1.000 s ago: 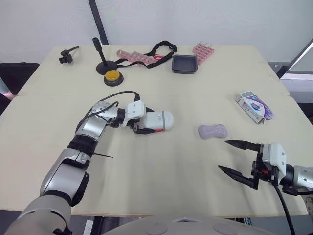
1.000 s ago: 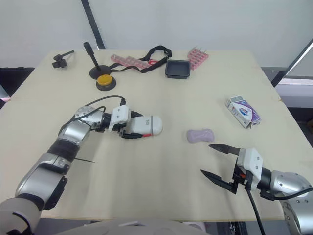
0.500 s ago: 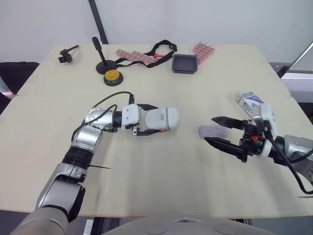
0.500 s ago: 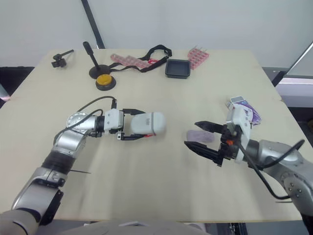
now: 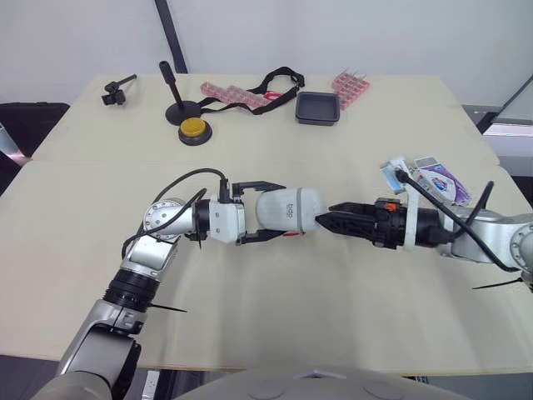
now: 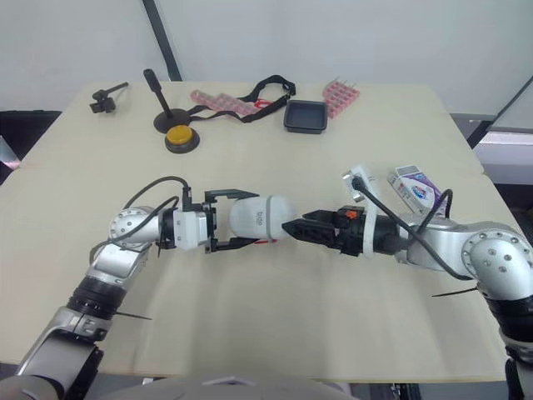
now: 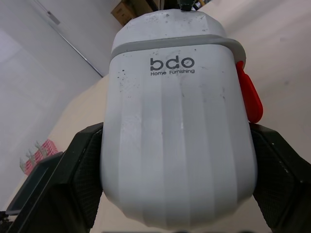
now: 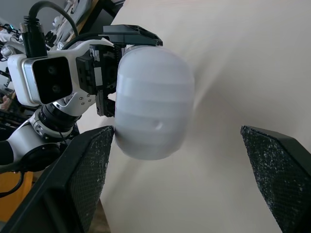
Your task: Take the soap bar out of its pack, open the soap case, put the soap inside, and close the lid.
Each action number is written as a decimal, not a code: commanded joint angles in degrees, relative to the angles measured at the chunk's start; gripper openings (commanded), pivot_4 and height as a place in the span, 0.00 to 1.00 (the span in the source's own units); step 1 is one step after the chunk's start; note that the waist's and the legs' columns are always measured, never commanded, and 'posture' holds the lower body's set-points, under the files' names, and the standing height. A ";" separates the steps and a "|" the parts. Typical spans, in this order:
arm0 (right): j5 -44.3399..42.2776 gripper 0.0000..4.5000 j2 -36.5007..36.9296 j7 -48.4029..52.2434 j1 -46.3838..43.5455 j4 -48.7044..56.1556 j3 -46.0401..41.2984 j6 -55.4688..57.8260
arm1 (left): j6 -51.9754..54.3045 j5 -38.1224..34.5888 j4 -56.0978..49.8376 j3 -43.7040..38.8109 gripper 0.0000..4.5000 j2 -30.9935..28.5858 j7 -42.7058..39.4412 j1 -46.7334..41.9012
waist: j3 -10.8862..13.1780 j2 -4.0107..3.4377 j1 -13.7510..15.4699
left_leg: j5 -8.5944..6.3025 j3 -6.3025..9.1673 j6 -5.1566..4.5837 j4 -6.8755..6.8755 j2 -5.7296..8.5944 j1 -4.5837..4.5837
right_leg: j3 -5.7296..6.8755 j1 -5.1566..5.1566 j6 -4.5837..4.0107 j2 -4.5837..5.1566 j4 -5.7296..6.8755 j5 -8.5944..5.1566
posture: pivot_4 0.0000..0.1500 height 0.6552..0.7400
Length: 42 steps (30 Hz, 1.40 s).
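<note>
Mid-table, the left gripper [image 5: 279, 211] is clamped around the white soap case [image 7: 179, 131], its lid shut. The right gripper [image 5: 329, 222], fingers spread, meets the case's rounded end, likely to open it. Beyond, the soap pack [image 5: 440, 181] lies near the table's right edge. Opening, loading and closing remain.

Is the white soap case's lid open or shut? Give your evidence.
Shut: the soap case held in the left gripper has its lid flush along the grey seam, no gap.

Right gripper [image 5: 321, 222] now at soap case [image 5: 287, 211] end.
</note>
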<state>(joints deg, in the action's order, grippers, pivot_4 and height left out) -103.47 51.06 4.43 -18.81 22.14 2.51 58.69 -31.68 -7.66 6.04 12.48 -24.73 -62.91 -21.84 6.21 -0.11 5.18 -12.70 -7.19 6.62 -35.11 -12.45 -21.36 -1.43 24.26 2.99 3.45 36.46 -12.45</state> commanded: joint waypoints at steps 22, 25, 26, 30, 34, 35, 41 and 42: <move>-9.11 0.47 -4.01 -6.99 -7.67 -3.92 4.91 2.16 | 0.03 -0.08 -2.85 1.65 0.81 -0.92 3.08 0.97 | 0.00 0.01 0.07 | 0.03 0.00 0.04 0.00 0.00 0.00 | 0.05 0.00 0.01 -0.02 0.05 0.00 | 1.00 0.87; -8.87 0.45 -3.91 -6.51 -7.47 -3.64 4.97 2.56 | 0.28 -0.03 -2.81 1.90 0.81 -0.86 3.28 0.94 | 0.00 0.01 0.06 | 0.03 0.00 0.04 0.00 0.00 -0.01 | 0.05 0.00 0.01 -0.02 0.05 0.00 | 1.00 0.87; -8.65 0.45 -3.86 -6.34 -7.34 -3.50 4.92 2.68 | 0.38 -0.07 -2.86 2.00 0.81 -0.85 3.26 1.04 | 0.00 0.01 0.06 | 0.03 0.00 0.04 0.00 0.00 0.00 | 0.05 0.00 0.01 -0.02 0.06 0.00 | 1.00 0.87; -9.00 0.45 -3.82 -5.11 -6.67 -3.41 4.37 2.83 | 0.50 -0.26 -3.04 2.10 0.81 -0.98 3.19 1.45 | 0.00 0.01 0.08 | 0.03 0.00 0.04 0.00 0.00 0.00 | 0.05 0.00 0.01 -0.02 0.06 0.00 | 1.00 0.87; -9.53 0.45 -4.33 -1.31 -5.68 -4.51 2.74 3.46 | 0.61 -0.63 -3.09 1.96 0.81 -1.21 2.97 1.71 | 0.00 0.01 0.13 | 0.03 0.01 0.04 -0.01 0.00 -0.01 | 0.05 0.00 0.01 -0.02 0.07 0.00 | 1.00 0.87; -9.53 0.45 -4.31 -0.04 -5.52 -4.84 2.30 3.84 | 0.66 -0.74 -3.15 1.94 0.81 -1.26 2.89 1.77 | 0.00 0.01 0.15 | 0.03 0.00 0.04 -0.01 0.00 -0.01 | 0.05 0.00 0.01 -0.02 0.07 0.00 | 1.00 0.87; -9.53 0.45 -4.34 6.75 -5.03 -7.20 0.18 6.32 | 1.17 -1.05 -3.79 2.19 0.81 -1.30 2.98 2.17 | -0.01 0.02 0.15 | 0.03 0.00 0.04 -0.04 0.00 -0.01 | 0.05 0.00 0.00 -0.02 0.10 0.00 | 1.00 0.87; -9.53 0.45 -4.28 7.41 -5.08 -7.42 0.04 6.67 | 1.23 -1.05 -3.84 2.24 0.81 -1.29 3.04 2.16 | -0.01 0.02 0.17 | 0.03 0.00 0.04 -0.04 0.00 -0.01 | 0.05 0.00 0.00 -0.02 0.10 0.00 | 1.00 0.87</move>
<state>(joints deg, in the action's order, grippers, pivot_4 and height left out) -110.53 47.10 7.90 -23.50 12.75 4.15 64.34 -30.96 -8.99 2.95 14.79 -25.66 -60.77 -19.80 6.21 -0.09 5.36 -12.67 -7.19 6.66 -35.16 -12.45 -21.37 -1.38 24.26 2.99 3.43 36.56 -12.45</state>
